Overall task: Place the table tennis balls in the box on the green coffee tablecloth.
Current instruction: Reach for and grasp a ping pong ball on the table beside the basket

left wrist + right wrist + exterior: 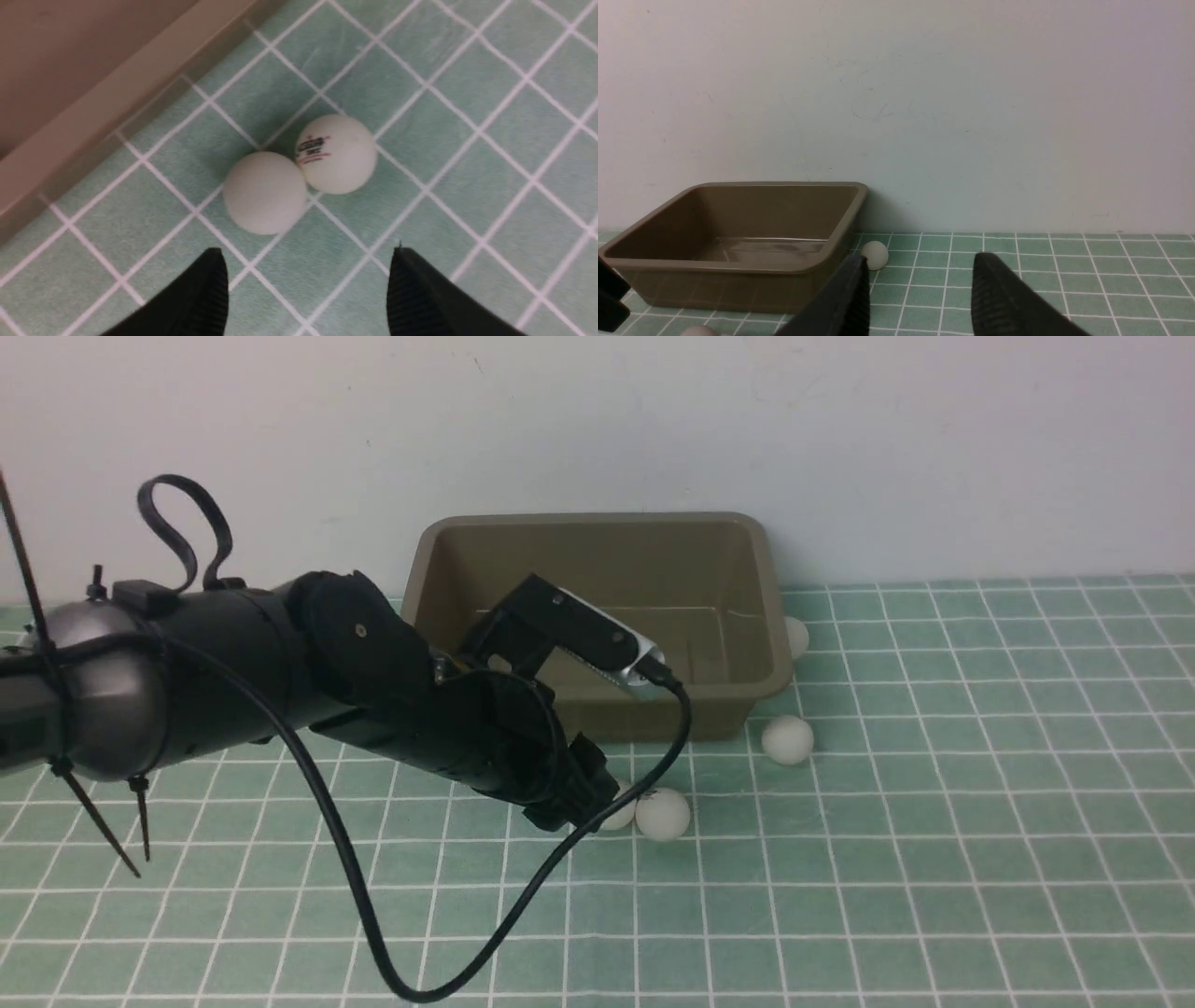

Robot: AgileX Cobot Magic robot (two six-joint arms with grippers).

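From the front, the left arm reaches over the green coffee tablecloth from nine o'clock. The left gripper hovers above the table in front of the box, on the six o'clock side of its near wall. Two balls sit touching there: the near ball, half hidden behind the gripper's tip, and the logo ball at its three o'clock. A third ball lies at about two o'clock of that pair, off the box's near right corner. A fourth ball is tucked against the box's right wall. I see no ball inside the box, though the arm covers part of its floor.

From the left wrist, the left gripper has its fingers spread and empty. The near ball lies straight ahead of the gap, well beyond and below the tips, and the logo ball touches it on the far side, a little askew. To my eye the grasp hangs on that: a reach down and forward takes the near ball, but the neighbour may get nudged.

From the right wrist, the right gripper hangs back with its fingers apart and nothing between them. The box and fourth ball lie well ahead, so the left arm is plainly nearer the pair
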